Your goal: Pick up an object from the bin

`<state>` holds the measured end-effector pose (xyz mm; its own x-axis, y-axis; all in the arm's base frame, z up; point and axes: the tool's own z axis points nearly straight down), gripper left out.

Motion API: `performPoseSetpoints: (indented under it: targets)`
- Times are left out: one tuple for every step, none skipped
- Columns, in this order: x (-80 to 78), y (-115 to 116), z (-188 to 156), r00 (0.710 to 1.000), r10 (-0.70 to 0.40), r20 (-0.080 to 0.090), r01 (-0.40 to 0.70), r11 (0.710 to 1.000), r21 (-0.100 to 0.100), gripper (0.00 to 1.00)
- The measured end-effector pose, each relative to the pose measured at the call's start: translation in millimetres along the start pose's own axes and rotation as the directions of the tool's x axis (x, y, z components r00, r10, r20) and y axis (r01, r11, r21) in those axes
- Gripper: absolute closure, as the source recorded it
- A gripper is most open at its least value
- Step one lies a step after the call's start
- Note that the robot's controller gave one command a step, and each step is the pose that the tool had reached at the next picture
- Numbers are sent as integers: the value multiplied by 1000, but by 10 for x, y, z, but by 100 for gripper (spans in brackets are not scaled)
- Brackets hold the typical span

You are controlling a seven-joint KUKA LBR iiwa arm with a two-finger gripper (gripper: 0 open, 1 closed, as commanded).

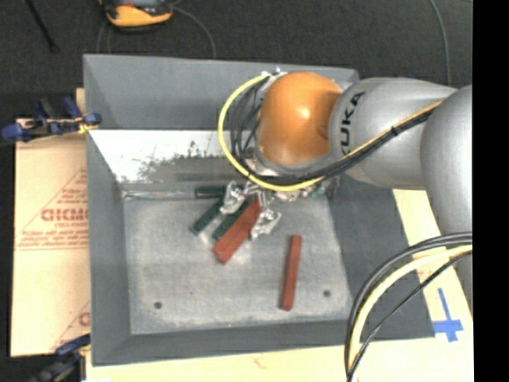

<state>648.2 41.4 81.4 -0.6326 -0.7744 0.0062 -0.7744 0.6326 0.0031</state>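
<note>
Bin contents: the grey metal bin (143,293) holds five loose pieces on its floor. Landmark for this entry is the short red-brown rectangular block (231,241), which lies tilted, its lower end pointing down-left.

My pincer (250,209) sits low in the bin at the upper-right end of that block, right on top of it. Pincer state: I cannot tell whether it is spread or clamped, as my orange wrist cover (294,118) and the cables crowd the spot.

A dark green thin stick (204,218) lies just beside the block on its upper-left side, roughly parallel, apparently touching, with another just beyond it. A third dark green short stick (211,190) lies above the block, near the back wall. A long red-brown flat bar (290,273) lies to the block's right, apart from it, nearly upright in the view.
</note>
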Motion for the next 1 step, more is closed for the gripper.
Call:
performPoseSetpoints:
  targets:
    - [-4,-2,-105,1000,3,11,-3,1000,6,100]
